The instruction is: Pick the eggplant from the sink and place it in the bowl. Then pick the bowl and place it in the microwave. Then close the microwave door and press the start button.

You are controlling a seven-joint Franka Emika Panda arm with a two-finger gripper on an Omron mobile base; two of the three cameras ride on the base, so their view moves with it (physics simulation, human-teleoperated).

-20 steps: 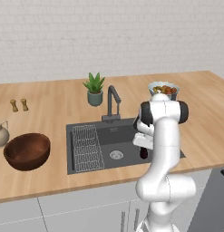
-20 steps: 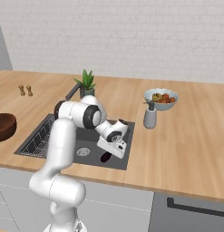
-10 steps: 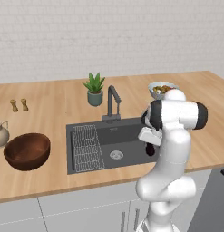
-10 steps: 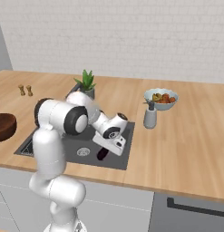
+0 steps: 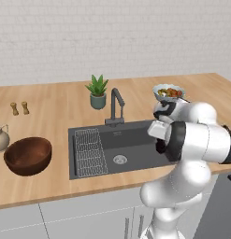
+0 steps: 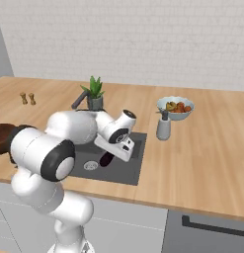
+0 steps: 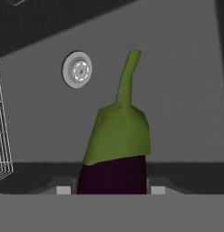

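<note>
- The sink is in the middle of the left base view; the bowl stands on the counter at the left, empty
- First step in hand: the jaws are clamped on the eggplant, above the basin floor
- Next, I think, carry it to the bowl
</note>
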